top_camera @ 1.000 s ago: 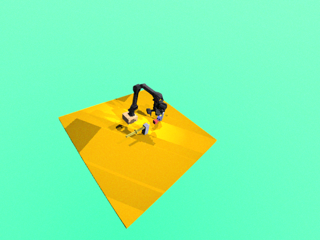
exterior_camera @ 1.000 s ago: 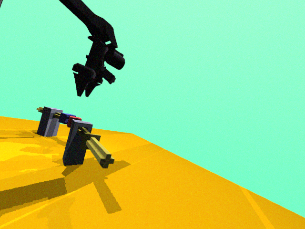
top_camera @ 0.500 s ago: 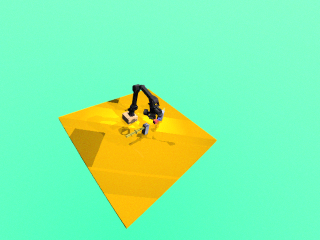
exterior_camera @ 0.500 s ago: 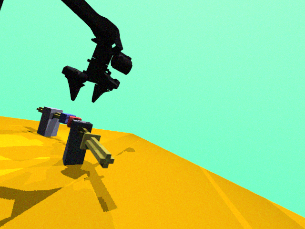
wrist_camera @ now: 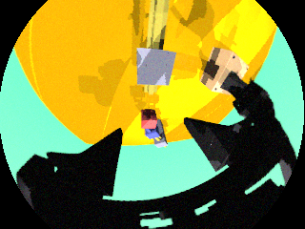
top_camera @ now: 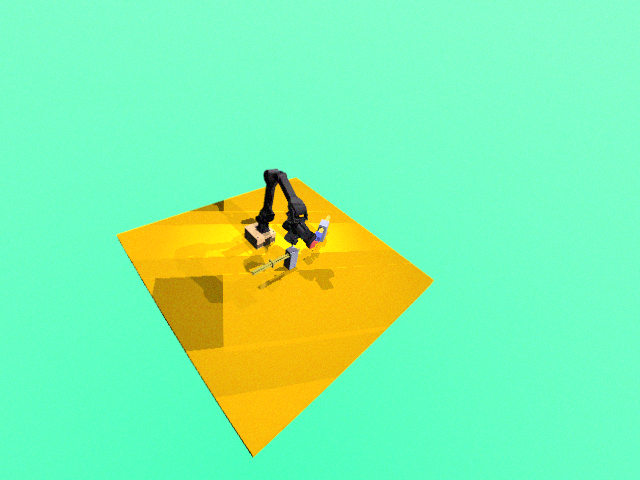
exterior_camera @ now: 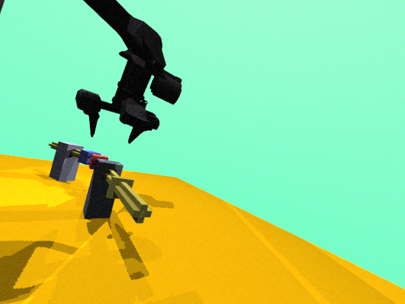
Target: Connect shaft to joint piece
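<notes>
The joint piece has a red end (top_camera: 313, 244) (exterior_camera: 99, 160) (wrist_camera: 149, 124) and a blue part (top_camera: 319, 236) (exterior_camera: 87, 157) (wrist_camera: 152, 135), beside the fixed shaft's grey block (top_camera: 323, 223) (exterior_camera: 65, 164) (wrist_camera: 163, 143). In the wrist view its dark opening faces the second block (top_camera: 291, 258) (exterior_camera: 100, 196) (wrist_camera: 155, 67); exact alignment is hard to tell. The yellow second shaft (top_camera: 262, 268) (exterior_camera: 129, 196) (wrist_camera: 156, 24) passes through that block, its short end apart from the red part in the wrist view. My gripper (exterior_camera: 111, 139) is open and empty, above the joint piece and blocks, touching nothing.
The arm's tan base (top_camera: 258, 236) (wrist_camera: 223, 67) stands to one side of the blocks on the orange table (top_camera: 289, 320) (exterior_camera: 228, 261). The second shaft carries a crosspiece (exterior_camera: 130, 180) and sticks out far behind its block. Dark shadows cross the table.
</notes>
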`<state>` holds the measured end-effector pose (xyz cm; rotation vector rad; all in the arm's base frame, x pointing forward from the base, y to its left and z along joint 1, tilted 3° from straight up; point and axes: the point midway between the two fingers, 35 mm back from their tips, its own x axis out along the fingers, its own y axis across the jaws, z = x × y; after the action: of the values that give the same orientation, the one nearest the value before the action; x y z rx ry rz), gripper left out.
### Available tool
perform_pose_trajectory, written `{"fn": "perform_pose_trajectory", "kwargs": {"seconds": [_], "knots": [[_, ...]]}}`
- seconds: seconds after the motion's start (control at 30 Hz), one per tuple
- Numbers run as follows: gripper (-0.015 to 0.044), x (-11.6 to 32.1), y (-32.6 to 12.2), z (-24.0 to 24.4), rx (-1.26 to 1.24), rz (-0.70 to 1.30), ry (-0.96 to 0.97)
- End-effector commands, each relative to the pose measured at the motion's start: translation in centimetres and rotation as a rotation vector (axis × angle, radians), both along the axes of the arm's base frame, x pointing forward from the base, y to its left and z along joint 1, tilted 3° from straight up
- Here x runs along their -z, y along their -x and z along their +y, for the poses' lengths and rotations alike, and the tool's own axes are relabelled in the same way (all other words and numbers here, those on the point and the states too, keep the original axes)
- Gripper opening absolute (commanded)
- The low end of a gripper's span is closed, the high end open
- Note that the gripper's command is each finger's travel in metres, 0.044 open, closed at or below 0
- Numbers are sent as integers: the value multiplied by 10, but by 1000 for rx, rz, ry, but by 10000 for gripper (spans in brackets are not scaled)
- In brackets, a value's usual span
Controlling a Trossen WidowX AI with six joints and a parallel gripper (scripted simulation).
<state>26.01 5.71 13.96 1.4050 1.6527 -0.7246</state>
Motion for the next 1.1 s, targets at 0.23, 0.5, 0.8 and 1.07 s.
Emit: {"fn": "perform_pose_trajectory", "kwargs": {"seconds": [0.23,0.5,0.8,1.07], "knots": [[440,6,2,-7,126,57,-46],[440,7,-2,-17,63,4,-22],[440,10,-16,-54,-179,-166,73],[440,12,-24,-90,-409,-285,164]]}}
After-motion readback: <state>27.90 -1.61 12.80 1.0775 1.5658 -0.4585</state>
